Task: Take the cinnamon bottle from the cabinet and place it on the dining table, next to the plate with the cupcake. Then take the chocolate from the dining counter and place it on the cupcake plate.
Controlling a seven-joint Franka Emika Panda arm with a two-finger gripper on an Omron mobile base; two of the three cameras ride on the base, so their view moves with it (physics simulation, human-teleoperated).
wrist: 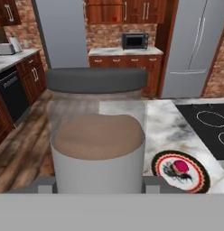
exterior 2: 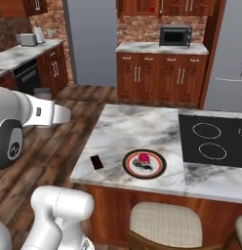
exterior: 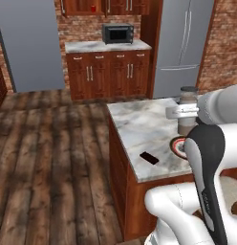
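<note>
So the cinnamon bottle point(wrist: 98, 135) is already in the gripper point(wrist: 99, 187), with the two fingers pinching it from either side around its middle, and it stands upright: grey cap on top, brown powder showing through the glass. In the left base view the bottle point(exterior: 188, 111) hangs above the marble counter point(exterior: 139, 124), over the far side of the cupcake plate point(exterior: 179, 146), which the arm partly hides there. What matters for the next bit is where that plate sits relative to the fingers: in the hand view the plate point(wrist: 180, 171) with the pink cupcake point(wrist: 179, 166) is off to the right of the bottle and lower down, so I'd guess the bottle only needs to come down onto bare marble just beside the plate's rim, long axis kept vertical so it doesn't tip. The chocolate point(exterior 2: 96, 161), a small dark bar, lies flat on the counter near the plate, on the side away from the cooktop point(exterior 2: 213, 139), untouched for now.
</note>
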